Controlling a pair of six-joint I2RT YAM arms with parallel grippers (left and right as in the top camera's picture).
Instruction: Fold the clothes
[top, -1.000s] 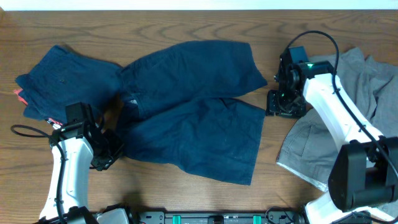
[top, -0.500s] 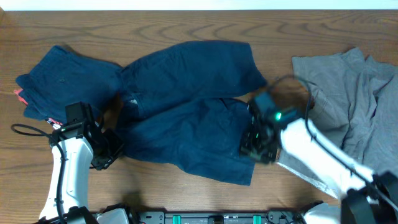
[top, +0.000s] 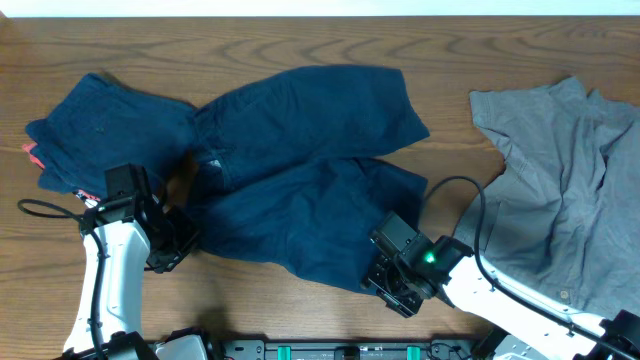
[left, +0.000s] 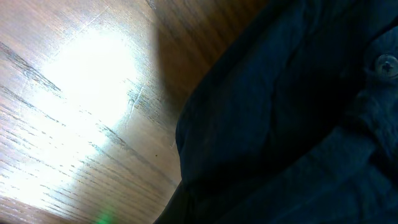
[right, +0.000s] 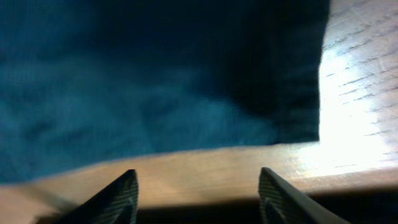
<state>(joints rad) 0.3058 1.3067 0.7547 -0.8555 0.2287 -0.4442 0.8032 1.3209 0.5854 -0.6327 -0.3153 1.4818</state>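
Right gripper (top: 394, 285) low over the wood at the near hem of the dark navy blue fabric shorts (top: 300, 170). Fingers (right: 121, 193) spread wide, only bare tabletop between them, gripping nothing. Just ahead of the fingertips in the wrist view, the corner of one shorts leg lying flat.

Left gripper (top: 168, 248) down at the waistband end of the shorts, at the left front. Open or closed: cannot tell, with no fingers showing in its wrist view. There, only navy cloth with a small round button (left: 387, 64) beside glare-lit wood.

Shorts spread across the middle of the brown wood-grain table (top: 300, 40), legs pointing right. Rumpled grey cotton shirt (top: 570, 200) at the right edge, apart from the shorts. Second dark blue garment (top: 100, 130) at far left, meeting the shorts.
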